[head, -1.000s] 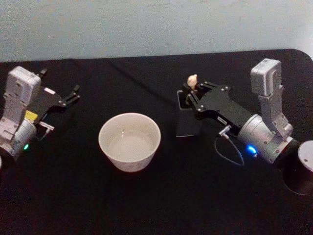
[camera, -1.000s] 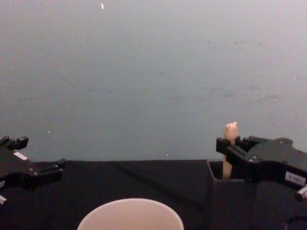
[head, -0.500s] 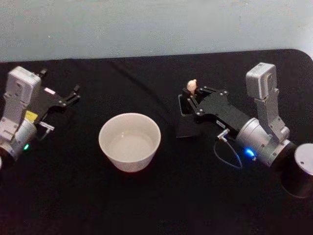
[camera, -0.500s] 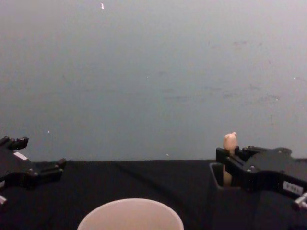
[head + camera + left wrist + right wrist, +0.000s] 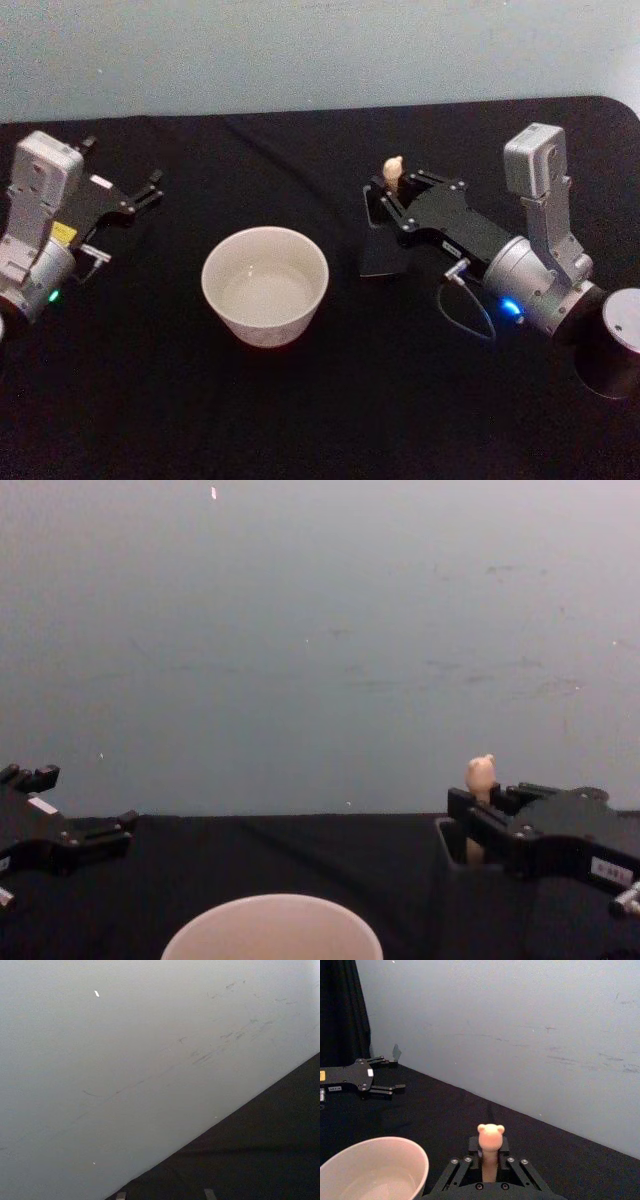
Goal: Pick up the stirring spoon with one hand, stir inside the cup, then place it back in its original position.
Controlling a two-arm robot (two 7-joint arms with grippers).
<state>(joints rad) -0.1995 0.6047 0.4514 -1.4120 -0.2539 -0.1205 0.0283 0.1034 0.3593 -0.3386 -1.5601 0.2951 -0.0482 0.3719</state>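
Presently right gripper [image 5: 490, 1172] clamps the spoon [image 5: 490, 1147] upright in the holder [image 5: 382, 240]; release only once seated, left gripper [image 5: 150, 190] idle, spread

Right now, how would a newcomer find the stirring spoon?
Start at the cream cup mid-table, then look to its right at the dark square holder. The stirring spoon stands in it, at the right claw; only it has a beige bear-shaped knob.

small labels on both grippers, illegible, no readable txt
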